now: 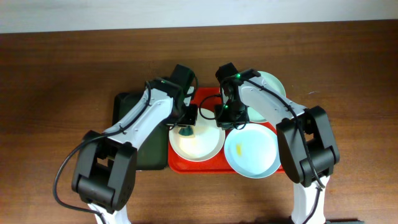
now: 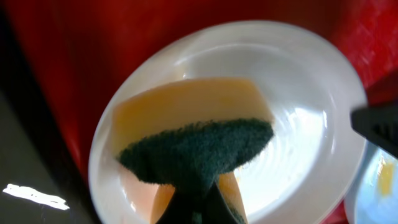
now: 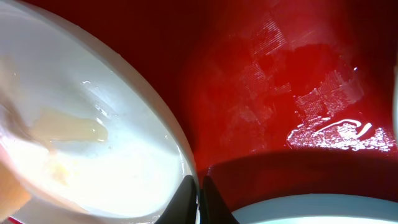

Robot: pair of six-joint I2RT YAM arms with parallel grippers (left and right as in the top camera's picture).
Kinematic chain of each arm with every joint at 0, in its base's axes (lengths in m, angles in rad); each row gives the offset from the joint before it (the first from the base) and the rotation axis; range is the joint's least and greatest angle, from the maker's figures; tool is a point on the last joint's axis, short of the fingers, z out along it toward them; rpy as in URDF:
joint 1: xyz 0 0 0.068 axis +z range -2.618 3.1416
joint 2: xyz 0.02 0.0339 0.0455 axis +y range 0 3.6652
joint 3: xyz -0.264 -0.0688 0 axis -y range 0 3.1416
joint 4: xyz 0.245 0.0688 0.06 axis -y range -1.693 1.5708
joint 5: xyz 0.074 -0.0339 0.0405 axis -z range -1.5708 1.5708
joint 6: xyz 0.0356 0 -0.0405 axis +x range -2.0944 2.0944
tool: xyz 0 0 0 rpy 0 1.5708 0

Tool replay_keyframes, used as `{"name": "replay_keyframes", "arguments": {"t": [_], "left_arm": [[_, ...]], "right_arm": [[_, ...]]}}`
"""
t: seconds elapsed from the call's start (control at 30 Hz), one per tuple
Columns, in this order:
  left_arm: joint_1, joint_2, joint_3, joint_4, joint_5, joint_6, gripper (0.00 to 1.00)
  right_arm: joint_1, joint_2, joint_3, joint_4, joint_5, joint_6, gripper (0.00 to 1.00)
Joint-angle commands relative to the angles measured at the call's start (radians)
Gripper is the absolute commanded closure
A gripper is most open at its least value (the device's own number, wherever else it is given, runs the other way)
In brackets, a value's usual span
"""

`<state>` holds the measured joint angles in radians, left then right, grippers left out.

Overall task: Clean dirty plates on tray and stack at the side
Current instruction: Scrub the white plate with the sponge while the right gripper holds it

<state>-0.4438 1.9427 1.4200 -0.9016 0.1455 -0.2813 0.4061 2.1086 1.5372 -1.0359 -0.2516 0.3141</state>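
The red tray (image 1: 205, 99) holds a white plate (image 1: 202, 148) and a pale blue-green plate (image 1: 252, 150) with a yellow smear. A second pale blue-green plate (image 1: 272, 84) lies at the tray's back right. My left gripper (image 1: 185, 127) is shut on a yellow sponge with a dark green pad (image 2: 199, 140) and presses it into the white plate (image 2: 298, 124). My right gripper (image 1: 222, 122) is shut on the white plate's rim (image 3: 186, 158), its fingertips (image 3: 199, 190) pinching the edge. A pale smear (image 3: 68, 129) shows inside the plate.
A dark green tray (image 1: 134, 106) lies left of the red tray (image 3: 280, 93), under my left arm. The smeared plate's edge shows in the left wrist view (image 2: 379, 183) and the right wrist view (image 3: 311, 211). Brown table surrounds both trays.
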Motion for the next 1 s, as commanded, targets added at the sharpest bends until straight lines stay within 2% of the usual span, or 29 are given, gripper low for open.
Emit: {"name": "replay_keyframes", "arguments": {"t": [0.0,0.17,0.3,0.43,0.53,0.7,0.8,0.97], "left_arm": [[-0.009,-0.024,-0.087,0.049,-0.063,-0.079,1.00],[-0.024,-0.024,-0.177,0.113,-0.060,-0.090,1.00],[-0.082,-0.024,-0.178,0.128,0.088,-0.089,1.00],[-0.116,-0.025,-0.163,0.146,0.119,-0.056,1.00],[-0.101,-0.034,-0.070,0.045,0.041,-0.054,1.00],[-0.101,-0.050,-0.004,-0.053,-0.224,-0.055,1.00],[-0.101,-0.045,-0.021,-0.053,-0.291,-0.056,1.00],[-0.101,0.026,-0.032,-0.041,-0.292,-0.066,1.00]], "right_arm": [[0.013,0.008,0.006,0.012,0.002,0.005,0.96],[0.013,0.008,0.005,0.011,0.002,0.005,0.96],[0.013,0.008,0.006,0.012,0.002,0.005,0.96],[0.013,0.008,0.006,0.011,0.002,0.005,0.96],[0.013,0.008,0.006,0.011,0.002,0.005,0.96],[0.013,0.008,0.006,0.011,0.002,0.005,0.96],[0.013,0.008,0.006,0.011,0.002,0.005,0.96],[0.013,0.008,0.006,0.011,0.002,0.005,0.96]]}}
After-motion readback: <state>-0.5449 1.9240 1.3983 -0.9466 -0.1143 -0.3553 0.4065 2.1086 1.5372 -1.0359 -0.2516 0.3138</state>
